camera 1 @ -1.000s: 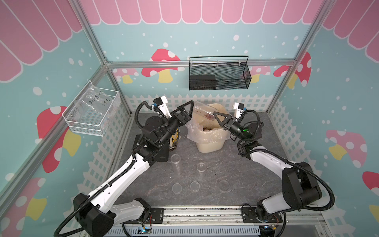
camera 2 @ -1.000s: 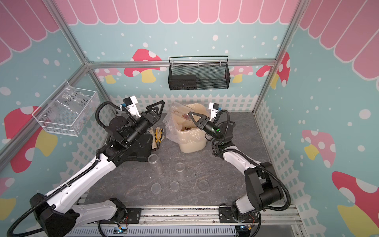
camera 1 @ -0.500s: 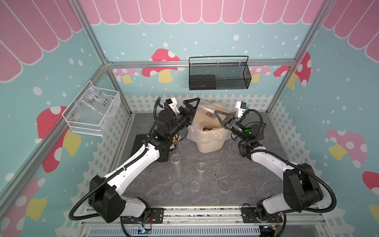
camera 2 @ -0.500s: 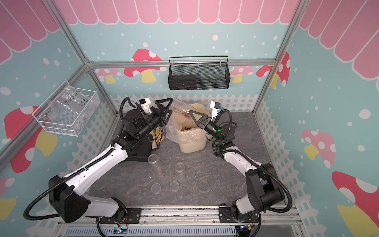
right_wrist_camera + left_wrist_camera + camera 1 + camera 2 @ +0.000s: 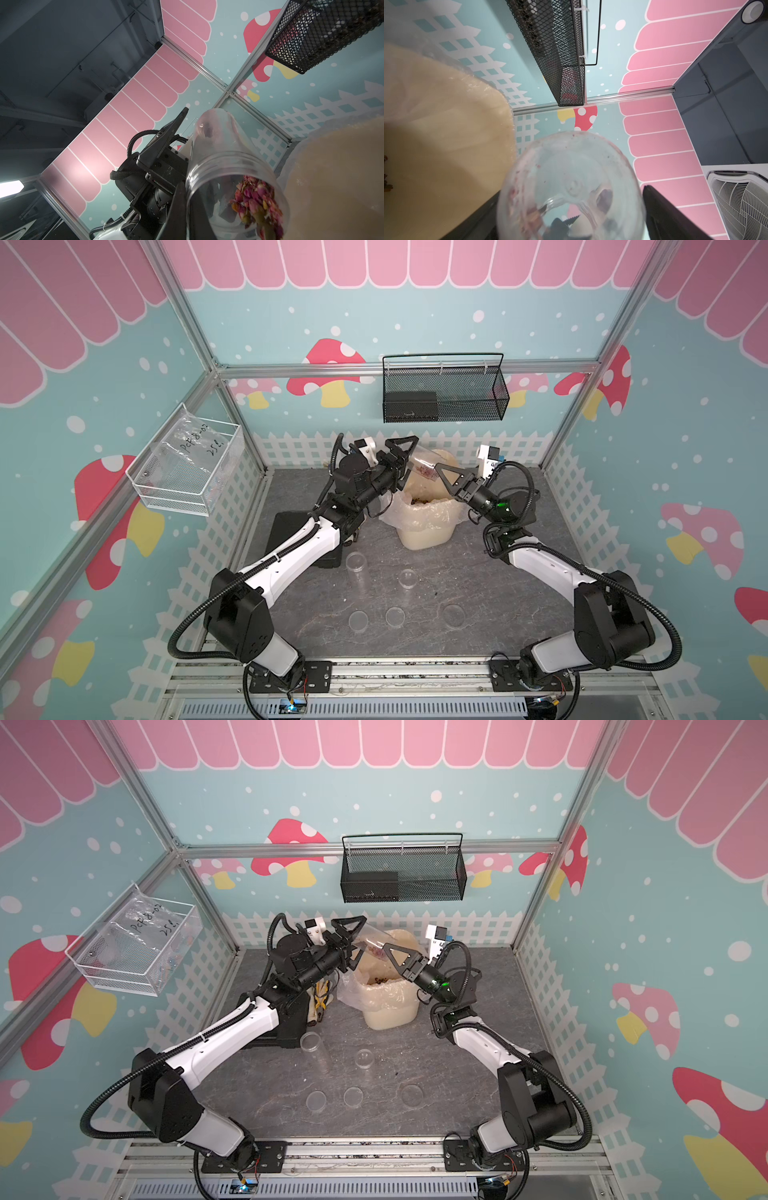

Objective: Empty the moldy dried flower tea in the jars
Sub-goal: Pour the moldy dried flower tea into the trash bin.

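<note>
Grey marbled tabletop — mushroom-print walls, picket-fence trim (three loose lids)

Bin back-centre on bench; tilted jar over it, between left claw and right claw. Tall jar and short jar stand before bin, tall one leftward. Three lids in a row nearer front edge. Box far left.

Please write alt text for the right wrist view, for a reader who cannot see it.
A clear jar lies tilted, its open mouth near the camera with dried pink-red tea buds piled at the rim, beside the cream bin. The left gripper sits at the jar's closed end; a black mesh basket hangs behind.
</note>
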Controlling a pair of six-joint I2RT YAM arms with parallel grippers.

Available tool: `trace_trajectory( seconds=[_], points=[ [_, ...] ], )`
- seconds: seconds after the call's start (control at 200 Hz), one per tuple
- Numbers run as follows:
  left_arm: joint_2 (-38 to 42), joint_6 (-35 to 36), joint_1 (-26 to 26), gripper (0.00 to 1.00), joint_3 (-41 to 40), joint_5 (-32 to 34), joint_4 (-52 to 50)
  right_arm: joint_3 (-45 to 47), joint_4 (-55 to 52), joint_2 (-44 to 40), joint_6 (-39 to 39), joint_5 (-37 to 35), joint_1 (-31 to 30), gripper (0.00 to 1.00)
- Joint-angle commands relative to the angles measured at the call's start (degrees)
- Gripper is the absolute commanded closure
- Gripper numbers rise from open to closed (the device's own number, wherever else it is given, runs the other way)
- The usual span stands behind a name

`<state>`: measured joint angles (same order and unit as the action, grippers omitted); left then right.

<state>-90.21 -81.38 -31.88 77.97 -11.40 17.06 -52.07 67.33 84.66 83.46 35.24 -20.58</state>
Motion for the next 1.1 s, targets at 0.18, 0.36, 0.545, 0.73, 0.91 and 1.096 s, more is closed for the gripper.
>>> trace_trajectory(
  seconds=[0.18, 0.36, 0.545, 0.73, 0.91, 1.096],
  points=[
    [-3.79, -1.67, 0.33, 0.16, 4.06, -0.29, 2.88, 0.48, 3.65, -1.05, 1.61, 0.61, 0.01, 1.0],
    [-4.87, -1.61, 0.29, 0.32, 3.92, -0.1, 3.34, 0.48, 3.99, -0.34, 1.75, 0.43, 0.06, 1.0],
    [-4.49, 0.34, 0.25, 0.45, 3.25, 1.09, 3.26, 0.57, 4.39, 0.24, 1.85, 0.37, 0.01, 0.98],
    [-4.16, 3.18, 0.38, 0.58, 2.97, 2.21, 2.39, 0.88, 4.48, 0.33, 1.23, -0.09, 0.01, 0.84],
    [-3.12, 6.53, 0.59, 0.63, 2.88, 3.64, 0.68, 1.87, 4.38, -0.53, -0.55, -1.39, 0.32, 0.68],
    [-1.86, 11.33, 0.7, 0.68, 3.39, 5.6, -1.89, 3.24, 2.54, -2.41, -3.19, -2.93, 0.93, 0.58]
  ],
)
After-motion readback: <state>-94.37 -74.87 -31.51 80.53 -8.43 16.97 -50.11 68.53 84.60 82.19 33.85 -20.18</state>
